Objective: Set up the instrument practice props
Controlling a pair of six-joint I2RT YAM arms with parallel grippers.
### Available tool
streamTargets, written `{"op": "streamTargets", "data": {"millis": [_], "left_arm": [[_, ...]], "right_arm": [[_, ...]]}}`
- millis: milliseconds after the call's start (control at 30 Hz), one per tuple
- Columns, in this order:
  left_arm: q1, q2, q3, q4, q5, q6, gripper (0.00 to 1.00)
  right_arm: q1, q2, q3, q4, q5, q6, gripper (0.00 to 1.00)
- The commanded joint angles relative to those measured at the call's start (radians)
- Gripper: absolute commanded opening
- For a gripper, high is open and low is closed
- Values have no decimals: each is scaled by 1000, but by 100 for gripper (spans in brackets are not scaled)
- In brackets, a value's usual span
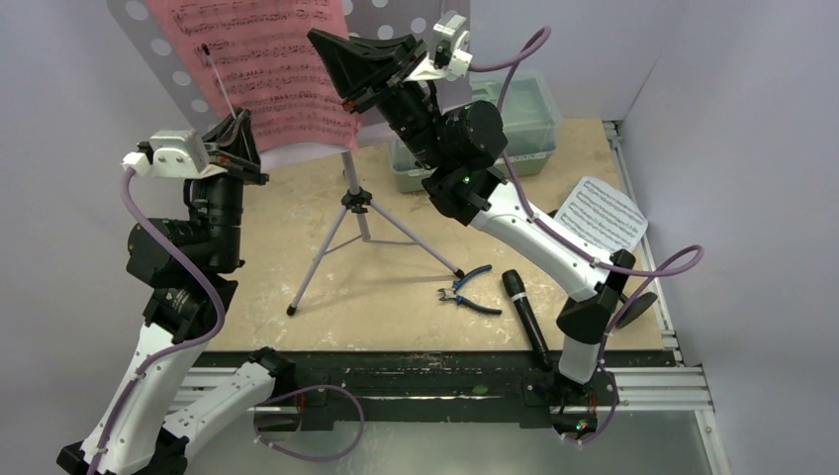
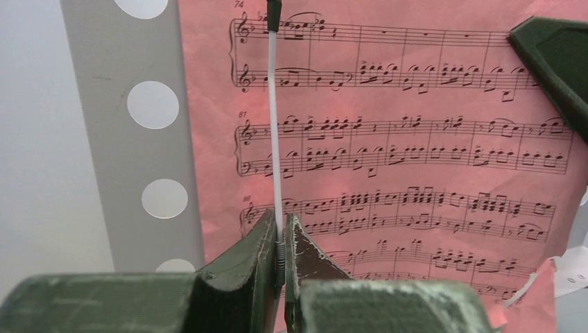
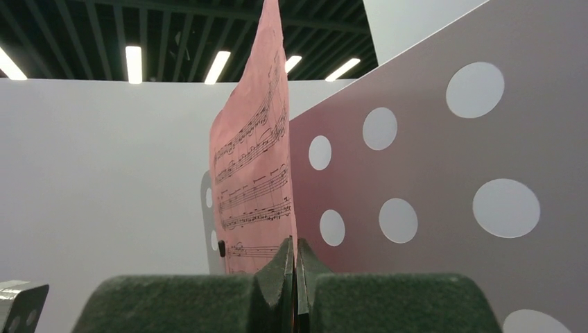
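The pale lilac perforated music stand point(image 1: 148, 45) rises on its tripod legs point(image 1: 341, 237) at the back of the table. The pink sheet of music point(image 1: 272, 69) lies against its desk. My left gripper point(image 1: 235, 127) is shut on the stand's thin white page-holder wire point(image 2: 275, 125), at its spring end, in front of the pink sheet point(image 2: 416, 139). My right gripper point(image 1: 341, 69) is shut on the right edge of the pink sheet point(image 3: 253, 159), pulling that edge off the desk point(image 3: 430, 159). The white sheet point(image 1: 600, 212) and the black microphone point(image 1: 525, 317) lie on the table at the right.
A translucent green toolbox point(image 1: 519, 119) sits at the back right, behind my right arm. Blue-handled pliers point(image 1: 467, 289) lie near the table's front, left of the microphone. A black round base point(image 1: 643, 303) shows partly behind the right arm's lower link.
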Motion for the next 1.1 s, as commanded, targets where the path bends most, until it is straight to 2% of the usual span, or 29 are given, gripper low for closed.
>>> {"op": "streamTargets", "data": {"millis": [0,300,667,733,767,800,833,867,967,1067], "left_arm": [[-2,-13,14,92,43,-24,0],[-2,-13,16,86,44,-31,0],[-2,-16,18,73,36,-45,0],[-2,-16,18,67,36,-45,4],[-2,-16,18,64,36,-45,7],[-1,-17,18,59,36,-59,12],[-2,-18,19,54,34,-75,17],[-2,-21,20,47,35,-84,21],[-2,-39,24,7,33,-118,36],[-2,-69,37,-67,26,-179,52]], "right_arm": [[4,16,44,57,-39,49,0],[7,86,130,43,-100,65,0],[8,113,169,14,-88,34,0],[8,117,176,6,-84,25,1],[8,123,183,-1,-82,21,7],[8,127,193,-11,-82,17,18],[8,129,201,-25,-76,11,32],[8,129,212,-47,-64,5,40],[8,94,235,-169,-20,-14,50],[8,-23,125,-269,36,-35,57]]}}
